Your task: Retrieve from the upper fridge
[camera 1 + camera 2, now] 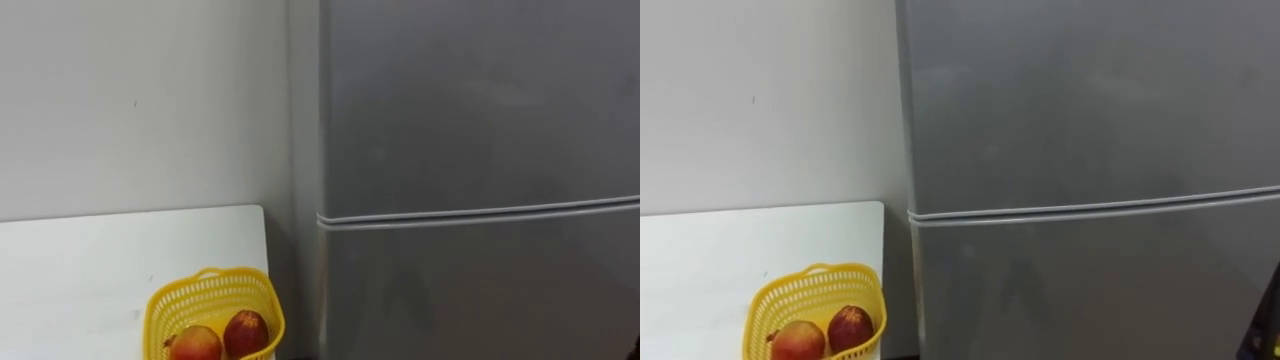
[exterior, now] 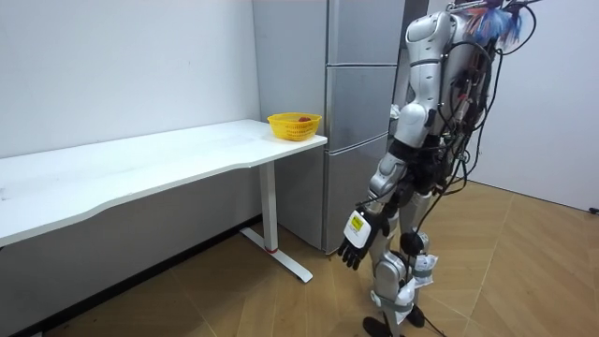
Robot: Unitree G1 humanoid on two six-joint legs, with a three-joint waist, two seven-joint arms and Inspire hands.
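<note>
Left hand (image 2: 357,245) low before the closed grey three-door fridge (image 1: 480,120), fingers slack and empty, yellow plastic basket (image 1: 212,292) beside the fridge

Shut fridge, and a basket cut by the near edge.
The fridge (image 1: 480,120) has all three doors closed, so its inside is hidden; its top, right side and lower part run out of the eye views. The yellow basket (image 1: 213,300) on the white table (image 1: 100,260) is cut off at its near side, as are the two red fruits (image 1: 246,332) in it; their kind cannot be told. In the room view they are mere red specks.
</note>
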